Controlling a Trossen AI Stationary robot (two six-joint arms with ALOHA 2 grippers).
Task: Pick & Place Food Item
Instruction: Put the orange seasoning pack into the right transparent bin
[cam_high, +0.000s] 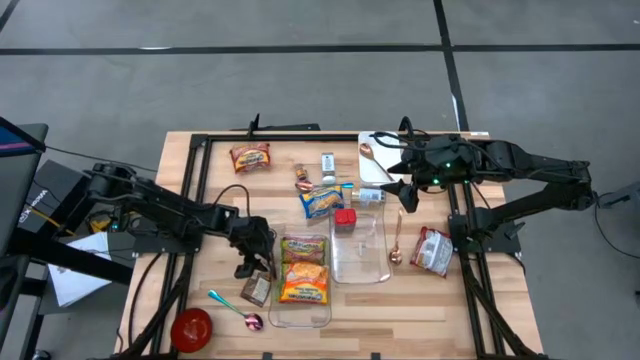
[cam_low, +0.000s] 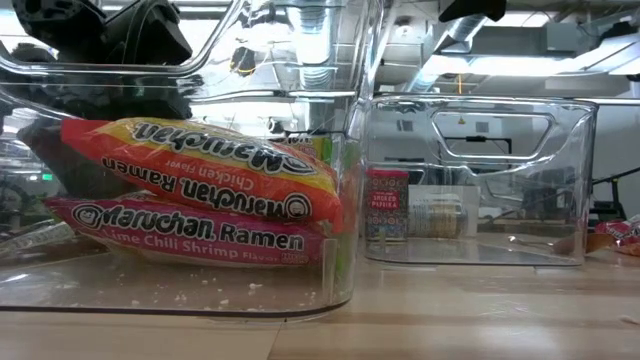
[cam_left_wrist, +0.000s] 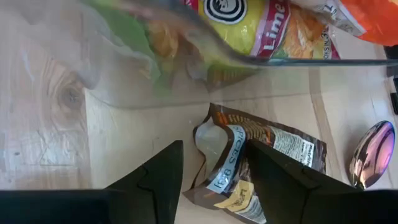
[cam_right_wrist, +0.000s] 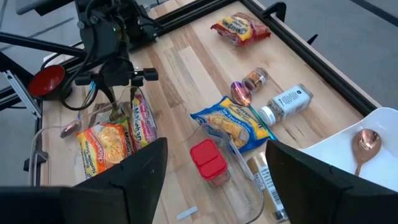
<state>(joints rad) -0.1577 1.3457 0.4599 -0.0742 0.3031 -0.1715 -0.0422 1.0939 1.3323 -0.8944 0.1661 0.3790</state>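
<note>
From above, the left hand (cam_high: 250, 268) sits low over the wooden counter (cam_high: 200, 200), just left of a clear plastic bin (cam_high: 300, 312) that holds two ramen packets (cam_high: 304, 268); a small brown foil pouch (cam_high: 257, 290) lies right at its fingertips, outside the bin's left wall. The right hand (cam_high: 404, 193) hovers near the far side of the counter, above a second clear bin (cam_high: 362, 262) containing a red-lidded jar (cam_high: 345, 220). A round red bowl (cam_high: 192, 328) and a glossy metallic spoon (cam_high: 236, 310) lie toward the counter's near left corner. In the low view, the ramen packets (cam_low: 200, 195) are stacked against the transparent wall, crinkled wrappers in yellow, orange and pink, with crumbs on the bin floor. In the left wrist view, the two dark fingers (cam_left_wrist: 158, 180) stand apart, straddling the brown pouch (cam_left_wrist: 261, 165), one finger overlapping its wrinkled, shiny surface; whether they press it I cannot tell. The spoon's mirrored bowl (cam_left_wrist: 372, 163) lies beside the pouch. In the right wrist view, the right hand's fingers (cam_right_wrist: 134, 180) are spread wide with nothing between them, above the red-lidded jar (cam_right_wrist: 208, 160) and a yellow-and-blue noodle packet (cam_right_wrist: 235, 124).
</note>
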